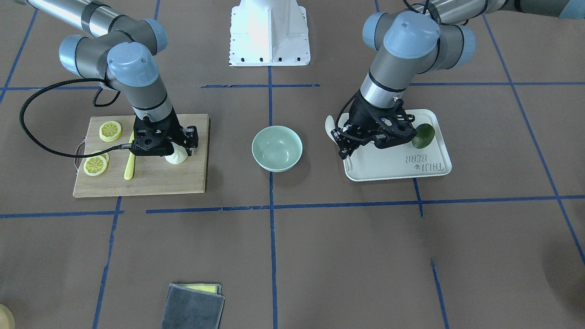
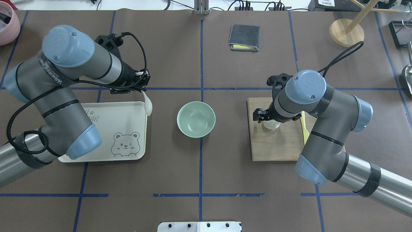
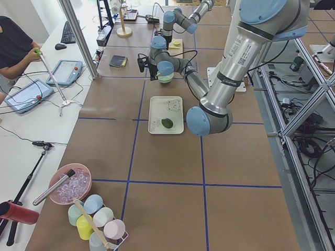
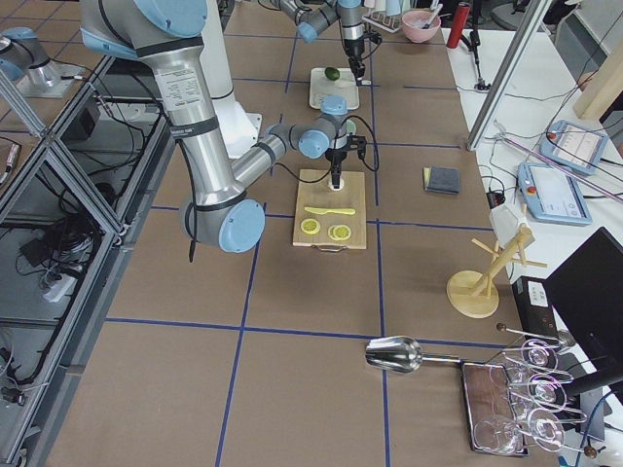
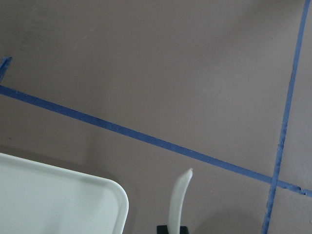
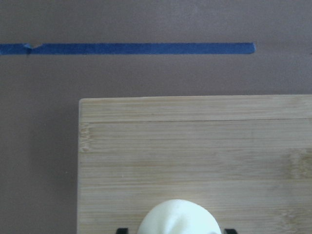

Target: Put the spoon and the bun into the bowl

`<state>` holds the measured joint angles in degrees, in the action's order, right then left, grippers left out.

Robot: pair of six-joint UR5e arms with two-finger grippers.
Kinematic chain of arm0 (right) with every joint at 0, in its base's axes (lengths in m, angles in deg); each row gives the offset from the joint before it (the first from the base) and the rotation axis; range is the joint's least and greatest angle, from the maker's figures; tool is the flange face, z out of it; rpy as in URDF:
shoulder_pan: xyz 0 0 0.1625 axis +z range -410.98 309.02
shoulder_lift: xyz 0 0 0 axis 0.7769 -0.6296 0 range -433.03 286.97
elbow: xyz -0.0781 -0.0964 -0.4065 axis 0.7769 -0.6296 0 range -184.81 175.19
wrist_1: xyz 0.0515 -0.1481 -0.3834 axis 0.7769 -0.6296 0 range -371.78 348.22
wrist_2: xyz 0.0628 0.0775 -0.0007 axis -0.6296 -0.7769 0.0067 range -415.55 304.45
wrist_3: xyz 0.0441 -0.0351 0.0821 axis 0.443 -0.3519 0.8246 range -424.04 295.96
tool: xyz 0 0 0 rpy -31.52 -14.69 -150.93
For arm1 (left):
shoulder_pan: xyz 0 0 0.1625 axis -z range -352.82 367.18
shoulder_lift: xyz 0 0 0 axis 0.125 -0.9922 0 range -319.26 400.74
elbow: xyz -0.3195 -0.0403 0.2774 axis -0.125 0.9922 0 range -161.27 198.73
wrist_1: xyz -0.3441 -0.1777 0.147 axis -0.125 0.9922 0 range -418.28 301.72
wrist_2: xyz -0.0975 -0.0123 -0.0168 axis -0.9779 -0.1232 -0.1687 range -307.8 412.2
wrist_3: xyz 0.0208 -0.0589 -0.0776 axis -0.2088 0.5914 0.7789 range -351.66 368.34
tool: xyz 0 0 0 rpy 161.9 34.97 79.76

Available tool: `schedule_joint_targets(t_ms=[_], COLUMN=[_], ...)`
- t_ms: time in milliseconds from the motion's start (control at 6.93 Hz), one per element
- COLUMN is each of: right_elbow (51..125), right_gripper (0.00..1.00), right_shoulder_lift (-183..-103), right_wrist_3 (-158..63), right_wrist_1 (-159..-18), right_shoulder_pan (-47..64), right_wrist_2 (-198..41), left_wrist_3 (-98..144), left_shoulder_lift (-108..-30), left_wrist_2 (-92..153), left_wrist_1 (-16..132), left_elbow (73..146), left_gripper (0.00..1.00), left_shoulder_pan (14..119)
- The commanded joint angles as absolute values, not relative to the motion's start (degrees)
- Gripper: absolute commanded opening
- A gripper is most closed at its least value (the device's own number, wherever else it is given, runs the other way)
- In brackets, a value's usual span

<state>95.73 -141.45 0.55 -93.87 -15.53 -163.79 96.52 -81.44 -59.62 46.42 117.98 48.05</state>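
Observation:
The mint-green bowl [image 1: 277, 148] stands empty between the arms; it also shows in the overhead view [image 2: 196, 119]. My left gripper [image 2: 142, 91] is shut on the handle of the cream spoon [image 2: 148, 104] and holds it in the air over the bear tray's corner, left of the bowl. The spoon [image 5: 178, 197] juts out from the fingers in the left wrist view. My right gripper [image 2: 269, 120] is down on the cutting board, closing on the white bun [image 1: 177, 156]. The bun [image 6: 178, 217] fills the space between the fingertips [image 6: 122, 230].
The bamboo cutting board [image 1: 155, 180] carries lemon slices [image 1: 110, 130] and a yellow knife [image 1: 130, 167]. The off-white bear tray [image 1: 397, 164] holds a dark green avocado [image 1: 423, 135]. A folded grey cloth [image 1: 193, 306] lies far across the table.

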Motion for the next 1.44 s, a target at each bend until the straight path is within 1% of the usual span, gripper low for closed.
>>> schedule_joint_targets(t_ms=[0,144,433,866,1010,1155,1299], right_elbow=[95.74,95.92,96.36,97.94,98.46,98.55,99.16], right_gripper=[0.0,0.0,0.0,0.0,0.0,0.0,0.0], right_shoulder_lift=[-141.5,-141.5,-141.24,-140.45,-140.36,-139.66,-139.04], right_wrist_3=[0.38,0.47,0.38,0.3,0.3,0.38,0.38], right_wrist_1=[-93.87,-93.87,-93.87,-93.87,-93.87,-93.87,-93.87], right_shoulder_pan=[-15.29,-15.29,-13.55,-10.11,-9.93,-9.85,-9.84], right_wrist_2=[-163.83,-163.83,-164.53,-168.57,-168.75,-169.01,-169.01], left_wrist_3=[100.7,102.11,105.8,107.66,107.48,106.53,106.25], left_shoulder_lift=[-84.76,-85.55,-88.8,-90.65,-90.39,-90.04,-89.95], left_wrist_2=[-59.5,-59.5,-58.9,-55.64,-55.64,-55.55,-55.46], left_wrist_1=[47.53,49.02,54.98,57.04,57.04,56.86,56.69], left_elbow=[114.8,114.1,107.79,105.3,105.3,105.39,106.17], left_gripper=[0.0,0.0,0.0,0.0,0.16,0.99,1.0], left_shoulder_pan=[45.86,45.77,44.19,42.25,42.25,42.25,42.34])
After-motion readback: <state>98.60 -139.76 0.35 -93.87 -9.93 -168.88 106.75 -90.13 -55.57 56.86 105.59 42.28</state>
